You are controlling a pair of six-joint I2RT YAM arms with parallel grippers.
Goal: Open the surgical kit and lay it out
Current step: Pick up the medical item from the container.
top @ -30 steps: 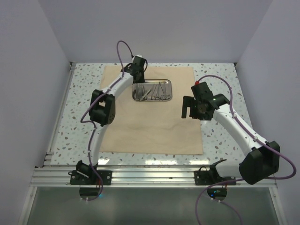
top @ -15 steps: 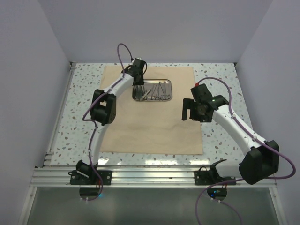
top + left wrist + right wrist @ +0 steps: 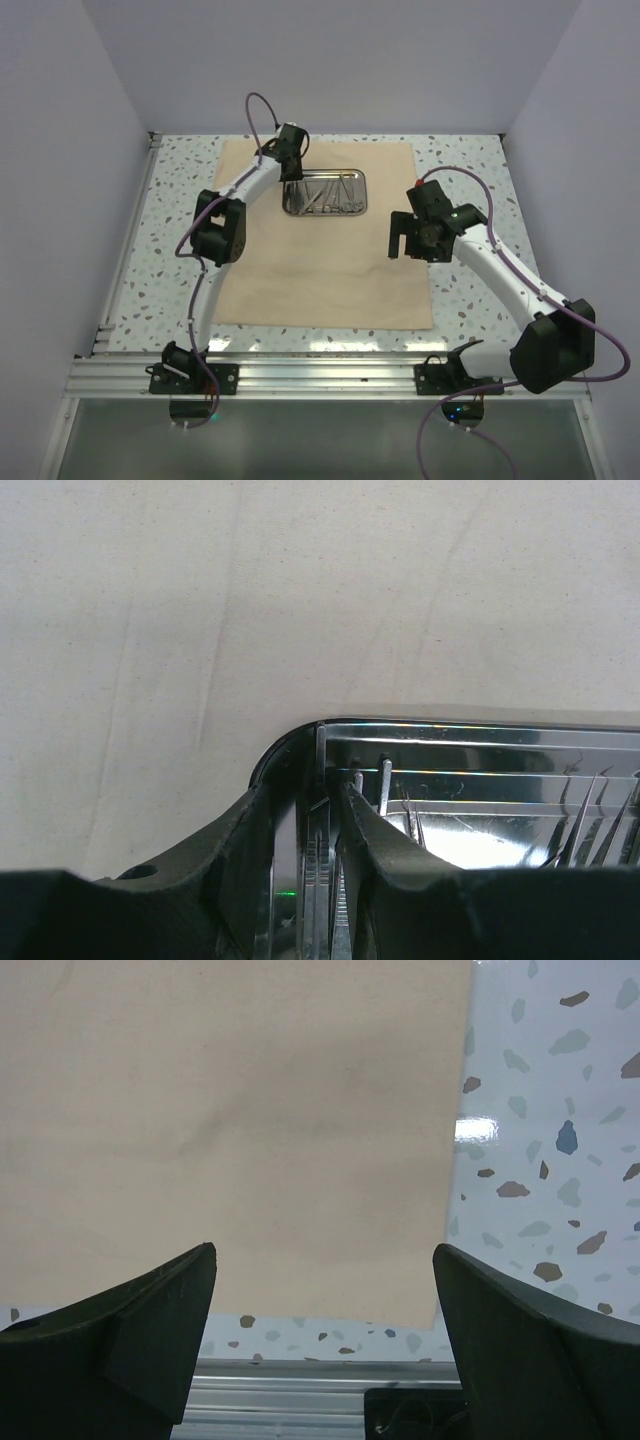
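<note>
The beige cloth wrap lies spread flat on the table. The steel tray sits on its far part, holding several thin silver instruments. My left gripper is at the tray's left end. In the left wrist view its fingers are closed to a narrow gap astride the tray's left wall, with a ribbed steel handle also between them. My right gripper hovers open and empty over the wrap's right edge.
The speckled table runs around the cloth. An aluminium rail runs along the near edge and also shows in the right wrist view. Purple walls enclose the left, right and back.
My left gripper has lowered slightly at the tray's left end. My right gripper has edged a little toward the cloth. The tray has hardly moved.
</note>
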